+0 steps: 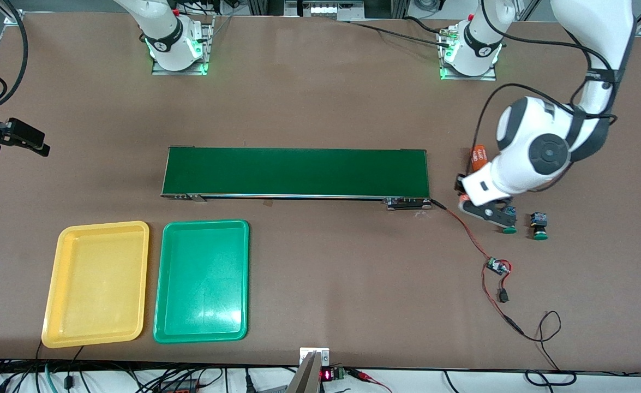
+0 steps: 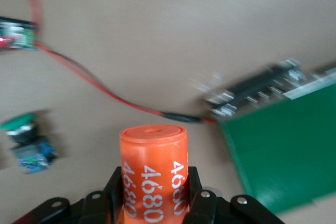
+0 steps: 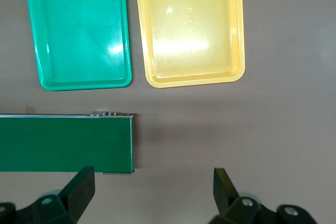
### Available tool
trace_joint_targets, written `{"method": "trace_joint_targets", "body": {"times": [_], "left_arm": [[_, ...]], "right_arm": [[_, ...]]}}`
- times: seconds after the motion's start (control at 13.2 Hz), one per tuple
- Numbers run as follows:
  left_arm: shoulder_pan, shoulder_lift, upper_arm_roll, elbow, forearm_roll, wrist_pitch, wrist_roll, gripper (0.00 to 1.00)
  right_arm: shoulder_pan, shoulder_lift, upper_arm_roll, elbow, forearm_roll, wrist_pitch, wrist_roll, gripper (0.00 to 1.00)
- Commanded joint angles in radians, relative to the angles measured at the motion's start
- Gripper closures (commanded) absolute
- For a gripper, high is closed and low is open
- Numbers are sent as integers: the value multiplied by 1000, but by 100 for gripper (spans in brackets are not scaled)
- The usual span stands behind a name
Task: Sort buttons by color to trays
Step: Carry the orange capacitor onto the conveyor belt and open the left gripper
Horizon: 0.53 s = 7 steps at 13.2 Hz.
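Observation:
My left gripper is shut on an orange cylinder printed with white 4680, not on a button. In the front view this gripper is low over the table just off the conveyor's end at the left arm's side. Two green-capped buttons lie beside it; one button shows in the left wrist view. The yellow tray and green tray sit side by side, both bare. My right gripper waits open, high over the right arm's end of the table.
The dark green conveyor belt crosses the middle. A red wire runs from its end to a small circuit board. Another orange cylinder shows by the left hand, farther from the front camera.

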Motion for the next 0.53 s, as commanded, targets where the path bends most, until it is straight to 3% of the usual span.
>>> {"method": "trace_joint_targets", "body": {"times": [0.0,0.15,0.45], "left_arm": [[11,-26,-127,10,19,-69,82,76],[0,-18,-173,10,20,-58,265,78],[-19,25,-177,1,20,29,702,80]], "right_arm": [[-2,-4,2,-1,-5,-1,-7,0],[-5,-4,2,-1,-5,-3,-6,0],[-5,-3,1,-1,-5,-1,-3,0]]}}
